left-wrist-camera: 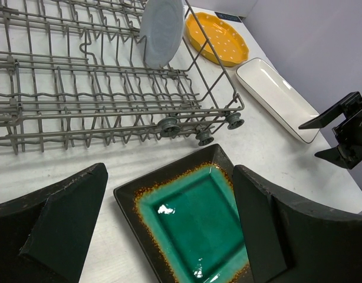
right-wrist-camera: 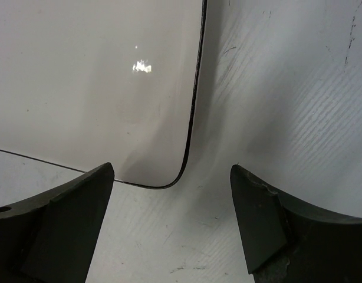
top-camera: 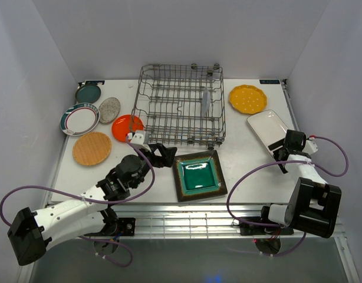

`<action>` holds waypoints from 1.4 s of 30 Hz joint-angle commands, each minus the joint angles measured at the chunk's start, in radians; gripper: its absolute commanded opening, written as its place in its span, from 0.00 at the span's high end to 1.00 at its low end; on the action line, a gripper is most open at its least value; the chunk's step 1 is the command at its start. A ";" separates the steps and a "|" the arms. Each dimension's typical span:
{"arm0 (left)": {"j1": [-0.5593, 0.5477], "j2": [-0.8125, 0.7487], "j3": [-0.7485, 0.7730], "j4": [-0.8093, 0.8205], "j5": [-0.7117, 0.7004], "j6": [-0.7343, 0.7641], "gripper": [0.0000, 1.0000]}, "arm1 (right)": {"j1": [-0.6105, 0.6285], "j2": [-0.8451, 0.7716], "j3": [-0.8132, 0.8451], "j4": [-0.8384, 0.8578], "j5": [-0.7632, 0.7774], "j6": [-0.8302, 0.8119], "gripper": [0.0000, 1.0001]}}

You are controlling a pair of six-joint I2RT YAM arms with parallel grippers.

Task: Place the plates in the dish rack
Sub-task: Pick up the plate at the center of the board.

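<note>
Rectangle plate [top-camera: 266, 131] lies flat, long axis far-left to near-right.

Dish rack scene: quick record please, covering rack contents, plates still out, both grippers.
rack: dish rack, holds one pale blue plate standing on edge
on table: eight others, among them green square plate, white rectangular plate
left gripper: open, aimed at green square plate
right gripper: open, over white rectangular plate's corner
</note>
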 commanded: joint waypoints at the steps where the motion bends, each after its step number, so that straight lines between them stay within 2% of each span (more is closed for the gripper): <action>1: 0.005 0.003 0.028 -0.001 -0.019 0.013 0.02 | -0.008 -0.013 0.039 0.043 0.008 -0.028 0.15; 4: 0.003 0.007 0.029 -0.001 -0.017 0.013 0.02 | -0.011 -0.017 0.036 0.052 0.011 -0.033 0.19; 6: 0.003 0.010 0.029 -0.001 -0.012 0.013 0.02 | -0.017 -0.017 0.027 0.081 0.004 -0.041 0.25; 28: 0.005 0.007 0.031 -0.001 -0.005 0.011 0.02 | -0.046 0.167 -0.007 0.225 -0.110 -0.022 0.32; 35: 0.003 0.002 0.028 -0.001 -0.006 0.011 0.02 | -0.046 0.217 -0.001 0.256 -0.128 -0.007 0.42; 36: 0.005 0.003 0.028 -0.001 -0.005 0.011 0.02 | -0.046 0.219 -0.001 0.256 -0.127 -0.006 0.51; 39: 0.003 0.002 0.028 -0.001 -0.006 0.011 0.02 | -0.046 0.219 -0.001 0.259 -0.128 -0.002 0.53; 42: 0.003 0.003 0.029 -0.001 -0.006 0.013 0.02 | -0.046 0.213 -0.007 0.261 -0.128 -0.002 0.63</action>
